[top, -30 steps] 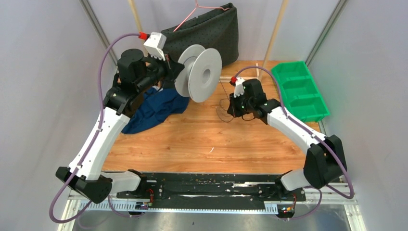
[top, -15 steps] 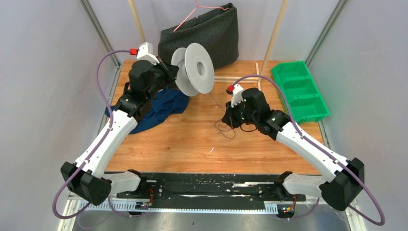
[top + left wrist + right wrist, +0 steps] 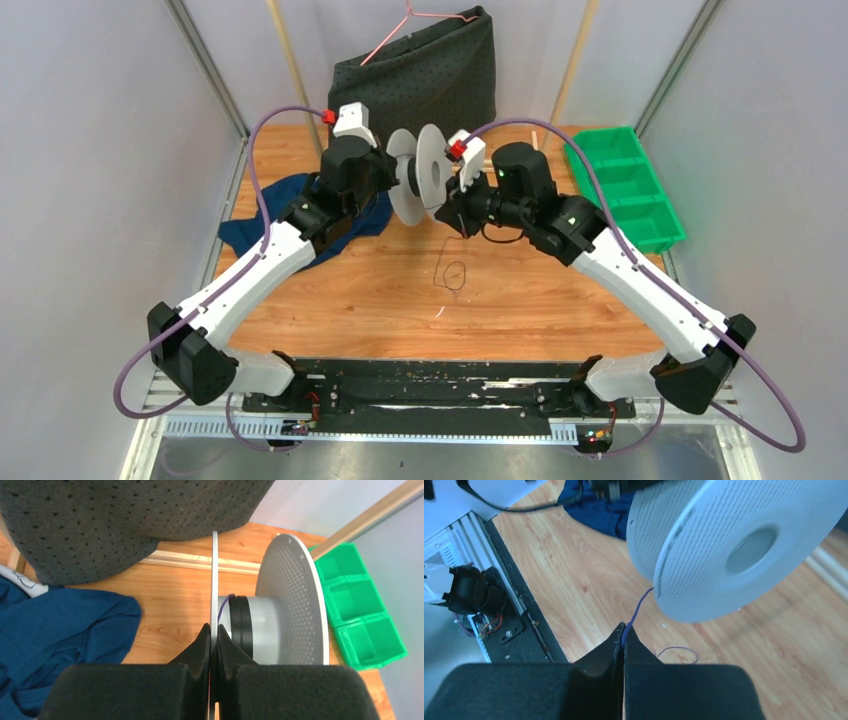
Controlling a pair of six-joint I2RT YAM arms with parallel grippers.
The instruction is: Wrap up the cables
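A grey-white spool (image 3: 428,178) hangs above the table's far middle, with my left gripper (image 3: 397,180) shut on the edge of its near flange (image 3: 214,575). A band of black cable (image 3: 241,625) is wound on the hub. My right gripper (image 3: 455,208) sits just right of the spool, shut on the thin dark cable (image 3: 638,606), which runs up from the fingertips to the spool's rim. Below, the slack cable forms a small loop (image 3: 455,272) on the wood, also visible in the right wrist view (image 3: 679,651).
A blue cloth (image 3: 300,215) lies at the left under my left arm. A dark grey bag (image 3: 425,70) with a pink hanger (image 3: 420,18) stands at the back. A green divided bin (image 3: 625,185) sits at the right edge. A black rail (image 3: 430,385) runs along the near edge.
My left arm has swung the spool rightward toward the middle. My right gripper has risen and moved left up to the spool, pulling the cable off the table; the floor loop is smaller.
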